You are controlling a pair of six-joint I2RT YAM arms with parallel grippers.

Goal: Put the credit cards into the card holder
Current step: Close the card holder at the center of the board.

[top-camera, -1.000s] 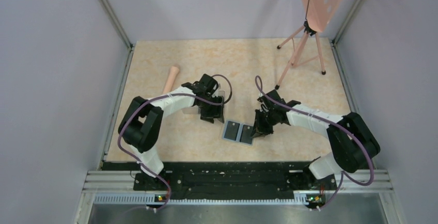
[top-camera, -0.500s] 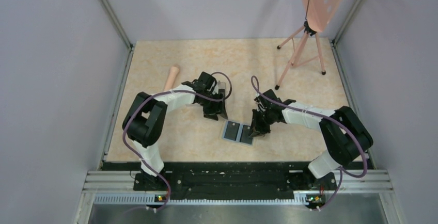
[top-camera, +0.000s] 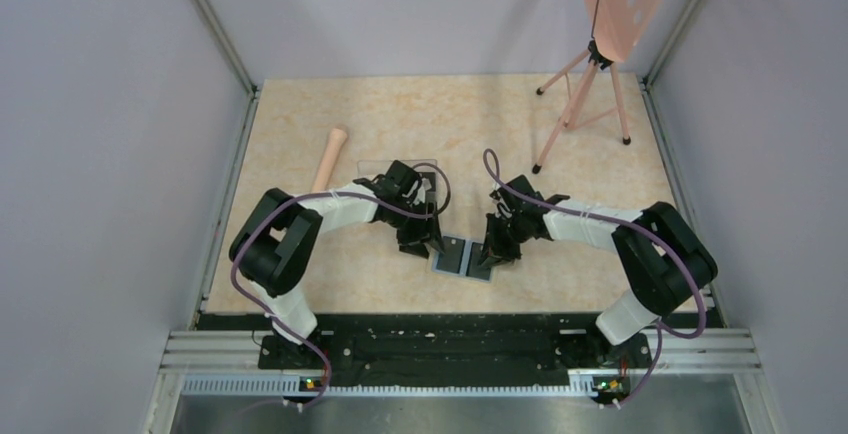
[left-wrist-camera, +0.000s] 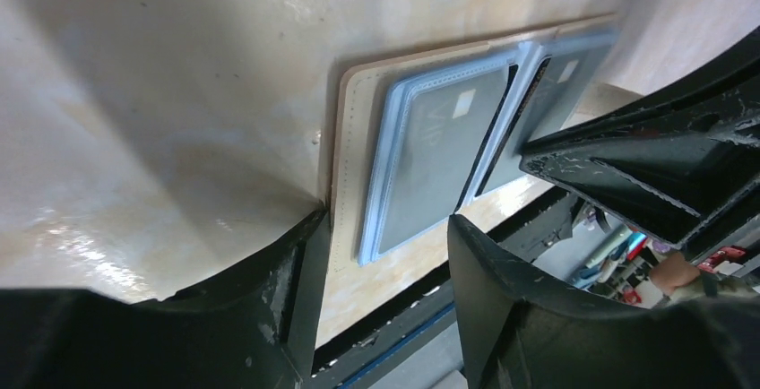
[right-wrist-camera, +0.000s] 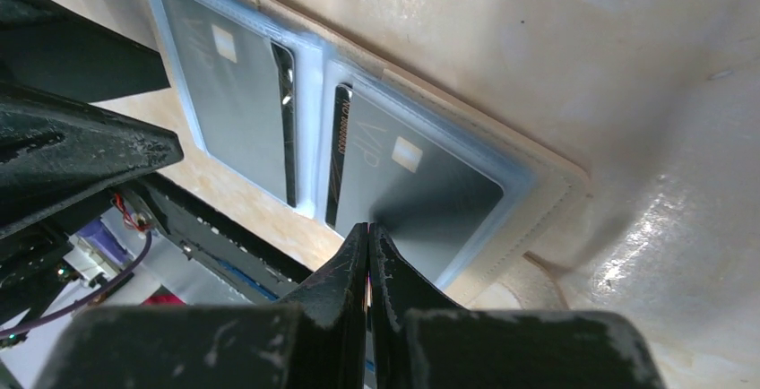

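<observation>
**Tan card holder (left-wrist-camera: 345, 138) open flat, two cards sleeved**

Black left fingers (left-wrist-camera: 291, 290) stand apart, straddling one end of the holder, with one tip touching its stitched rim. The right fingers (right-wrist-camera: 358, 272) are pressed together, their tips resting over the card at the opposite end. Two thin black cards (right-wrist-camera: 235, 102), each with a small pale square, sit in two clear bluish sleeves. The holder lies on the glossy marbled desk (top-camera: 520, 114).

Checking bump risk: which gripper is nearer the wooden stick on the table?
Left. The left gripper sits at the left edge of the open card holder, toward the wooden stick; the right gripper is at its right side, farther off.
</observation>
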